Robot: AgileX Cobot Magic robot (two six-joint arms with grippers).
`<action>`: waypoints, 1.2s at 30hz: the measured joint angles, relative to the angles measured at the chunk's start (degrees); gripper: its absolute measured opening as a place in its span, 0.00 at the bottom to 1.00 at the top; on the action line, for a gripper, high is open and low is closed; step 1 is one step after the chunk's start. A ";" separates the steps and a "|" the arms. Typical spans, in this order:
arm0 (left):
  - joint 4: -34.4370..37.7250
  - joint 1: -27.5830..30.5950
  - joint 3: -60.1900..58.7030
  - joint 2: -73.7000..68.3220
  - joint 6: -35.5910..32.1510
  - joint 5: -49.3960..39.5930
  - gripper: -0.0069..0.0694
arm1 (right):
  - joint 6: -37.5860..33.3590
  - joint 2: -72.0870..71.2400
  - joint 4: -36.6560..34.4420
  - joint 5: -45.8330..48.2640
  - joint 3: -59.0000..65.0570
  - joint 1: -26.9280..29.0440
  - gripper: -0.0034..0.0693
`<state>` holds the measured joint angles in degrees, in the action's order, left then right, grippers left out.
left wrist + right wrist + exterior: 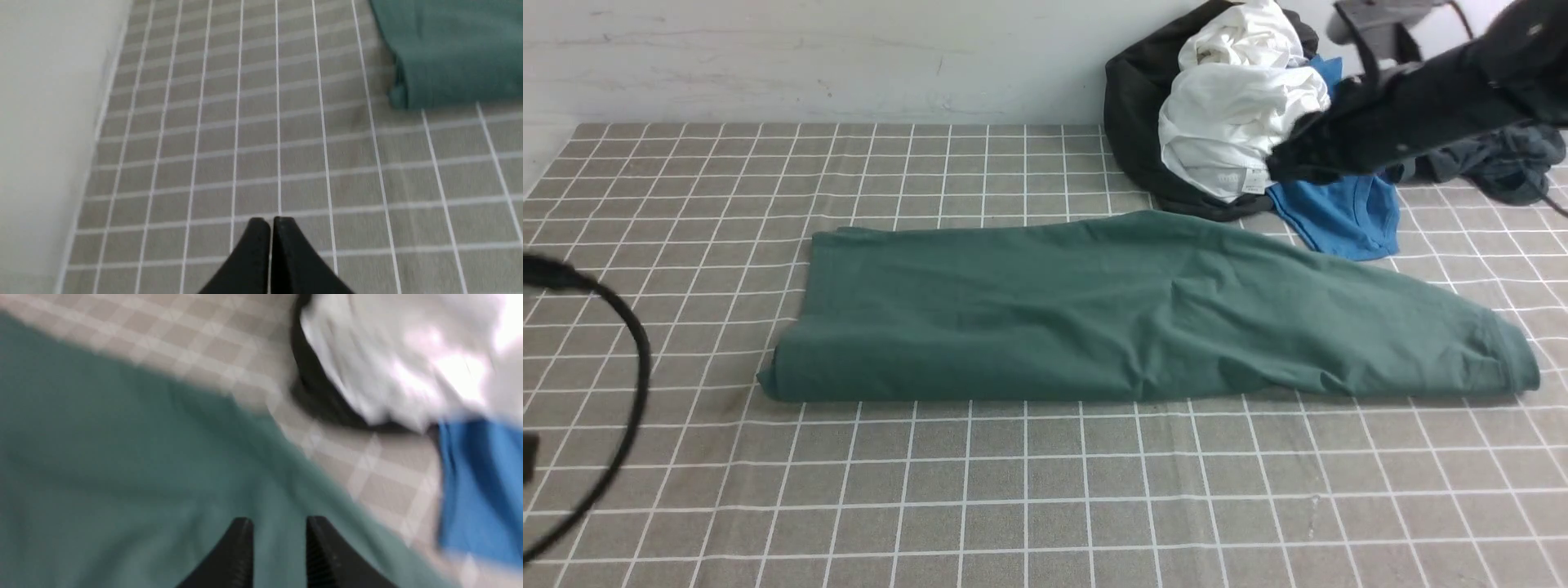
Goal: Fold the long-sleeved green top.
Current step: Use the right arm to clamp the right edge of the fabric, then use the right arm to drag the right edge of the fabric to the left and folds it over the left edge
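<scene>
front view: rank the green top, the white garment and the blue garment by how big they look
1. green top, clearly largest
2. white garment, bunched up
3. blue garment, smallest showing, but partly hidden, so its place below the white one is unsure

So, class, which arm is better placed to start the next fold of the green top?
Probably right: the right pincer hangs open over the green top. The left pincer is shut, over tablecloth, off the top's end.
</scene>
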<state>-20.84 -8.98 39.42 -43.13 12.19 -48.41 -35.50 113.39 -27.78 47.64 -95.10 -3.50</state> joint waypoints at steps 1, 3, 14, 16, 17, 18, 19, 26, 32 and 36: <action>0.38 0.00 -3.02 -0.26 0.11 0.00 0.08 | 6.68 -0.23 5.27 4.52 0.00 1.78 0.41; 0.91 0.00 -6.39 -0.28 0.75 1.30 0.08 | 17.91 0.19 16.71 11.05 0.00 4.98 0.54; 5.44 0.00 -8.59 -0.28 1.49 11.52 0.08 | 33.40 8.60 29.64 16.23 3.01 12.82 0.84; 5.70 0.00 -8.59 -0.28 1.35 11.46 0.08 | 33.44 10.23 29.70 14.84 3.05 12.87 0.82; 5.70 0.00 -8.59 -0.28 1.35 11.46 0.08 | 33.44 10.79 29.70 14.23 3.07 12.87 0.80; 5.71 0.00 -8.59 -0.28 1.32 11.46 0.08 | 33.35 11.09 29.29 14.06 3.07 12.87 0.77; 5.77 0.00 -8.59 -0.28 1.32 11.46 0.08 | 33.07 11.09 29.10 13.83 3.02 12.87 0.73; 5.83 0.00 -8.59 -0.28 1.32 11.41 0.08 | 31.01 10.96 29.14 15.56 1.42 12.87 0.27; 5.88 0.00 -8.59 -0.28 1.32 11.30 0.08 | 32.28 5.61 34.39 22.32 -7.34 12.87 0.09; 6.93 0.00 -8.66 -0.28 1.32 12.89 0.08 | 31.93 1.27 22.99 22.90 -13.52 10.94 0.09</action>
<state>-13.90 -8.98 30.76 -43.42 13.51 -35.52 -3.57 114.66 -4.80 70.54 -108.61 7.45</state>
